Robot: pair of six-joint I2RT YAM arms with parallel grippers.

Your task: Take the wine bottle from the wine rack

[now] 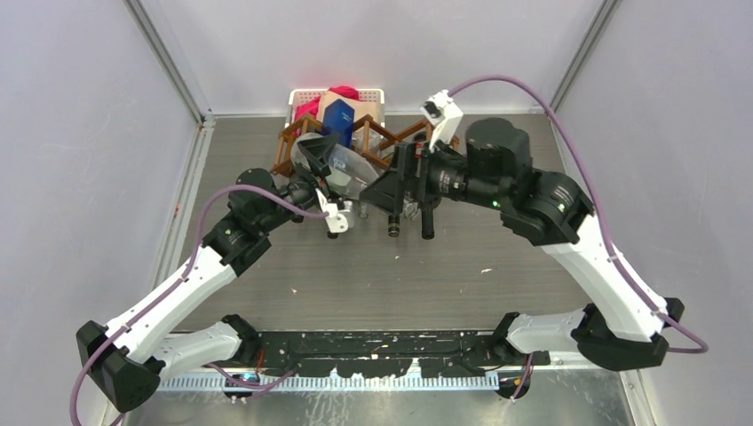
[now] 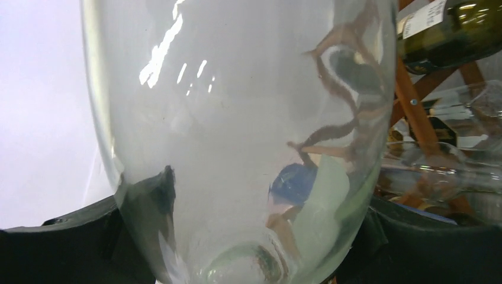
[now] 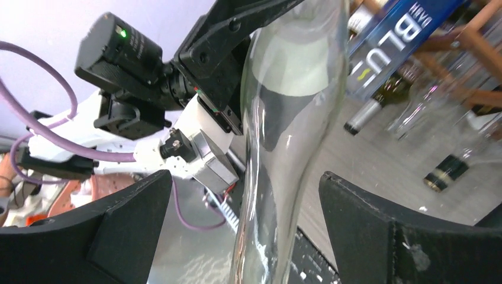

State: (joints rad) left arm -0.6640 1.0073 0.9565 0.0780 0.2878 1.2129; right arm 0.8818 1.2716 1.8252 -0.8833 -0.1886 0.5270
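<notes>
You've got a clear glass wine bottle (image 1: 348, 170), lying slanted just in front of the wine rack (image 1: 384, 133); can't tell if they touch. Rack is a brown wooden diamond lattice, upright, mid far edge of the tabletop (image 1: 373, 266).

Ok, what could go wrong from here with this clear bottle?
1. Only the left hand grips the clear bottle; the right hand is open around it, so the smooth glass may slip or swing.
2. The rack close behind holds a blue box and bottles; a swing could knock them.
</notes>
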